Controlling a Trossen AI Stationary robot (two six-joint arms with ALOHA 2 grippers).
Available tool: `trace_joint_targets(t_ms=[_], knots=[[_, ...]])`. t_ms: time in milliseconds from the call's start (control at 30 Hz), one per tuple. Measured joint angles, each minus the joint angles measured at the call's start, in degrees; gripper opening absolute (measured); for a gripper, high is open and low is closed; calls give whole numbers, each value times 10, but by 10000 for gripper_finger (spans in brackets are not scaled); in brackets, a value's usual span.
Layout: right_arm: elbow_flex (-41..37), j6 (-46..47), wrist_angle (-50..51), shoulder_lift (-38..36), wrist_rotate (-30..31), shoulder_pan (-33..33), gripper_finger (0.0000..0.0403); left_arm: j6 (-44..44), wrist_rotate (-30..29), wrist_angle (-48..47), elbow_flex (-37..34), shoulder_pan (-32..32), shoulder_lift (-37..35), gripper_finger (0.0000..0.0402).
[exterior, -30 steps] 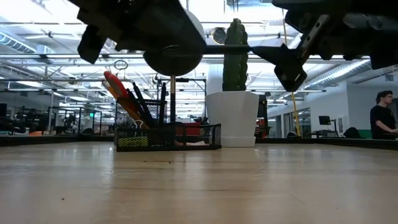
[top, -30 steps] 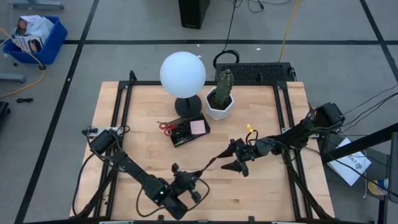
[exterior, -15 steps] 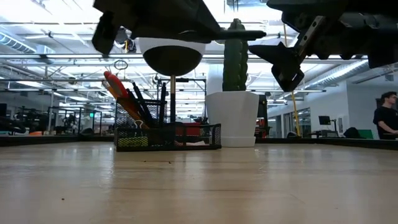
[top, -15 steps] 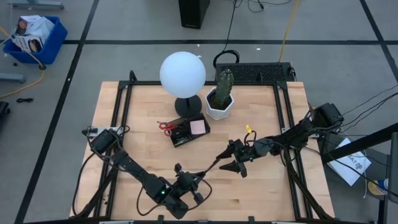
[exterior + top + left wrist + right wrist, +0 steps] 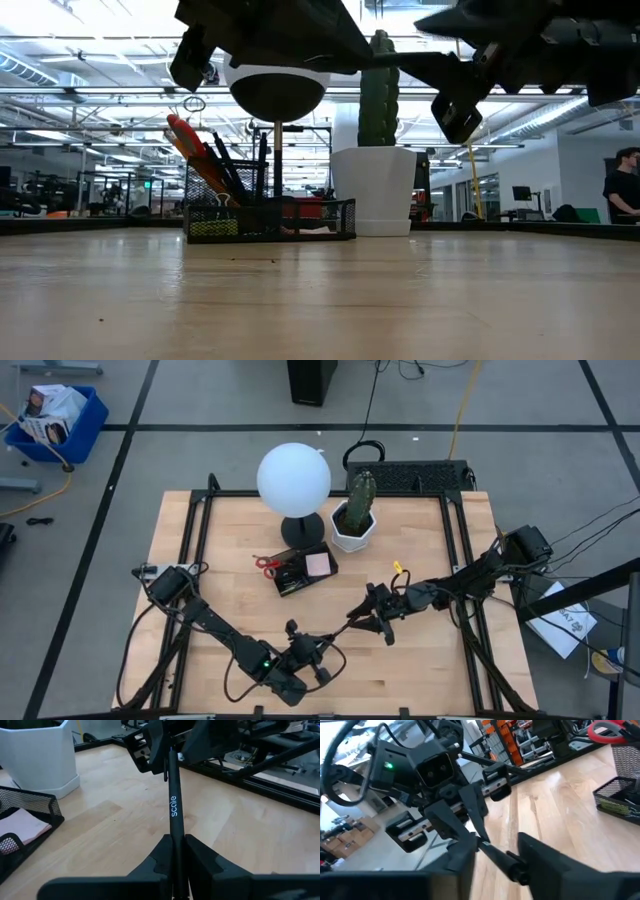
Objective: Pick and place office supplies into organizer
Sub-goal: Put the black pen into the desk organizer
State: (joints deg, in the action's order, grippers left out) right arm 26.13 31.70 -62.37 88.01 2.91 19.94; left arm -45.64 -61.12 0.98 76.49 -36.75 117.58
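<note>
Black pen (image 5: 173, 810) (white lettering), pink sticky-note pad (image 5: 21, 826), red-handled scissors (image 5: 266, 564).

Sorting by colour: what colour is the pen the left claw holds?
Black, with white lettering on the pen; clearest in the left wrist view.

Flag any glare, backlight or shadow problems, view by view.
High view: even light, only the lamp globe washes out white. Low view: bright ceiling lights behind turn both arms into silhouettes; the mesh organizer reads fine. Left wrist view: black pen in the left gripper stands out against pale wood. Right wrist view: the pen is dark on dark between the right gripper fingers.
</note>
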Motion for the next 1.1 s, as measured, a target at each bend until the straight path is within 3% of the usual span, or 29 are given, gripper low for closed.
trace_joint_targets(t_ms=[167, 433, 600, 867, 1100], knots=[[1, -14, 1, 0, -3, 0, 45, 27, 0, 19, 0, 0, 0, 35], [1, -36, -3, -1, -2, 0, 40, 33, 0, 28, 0, 0, 0, 39], [1, -46, 6, 1, 4, 0, 40, 31, -16, 16, 0, 2, -3, 117], [0, -64, 17, 0, 39, 0, 40, -66, 34, -170, 0, -12, -73, 241], [15, -124, 28, 0, 78, 0, 40, -257, 48, -381, 0, -52, -90, 251]])
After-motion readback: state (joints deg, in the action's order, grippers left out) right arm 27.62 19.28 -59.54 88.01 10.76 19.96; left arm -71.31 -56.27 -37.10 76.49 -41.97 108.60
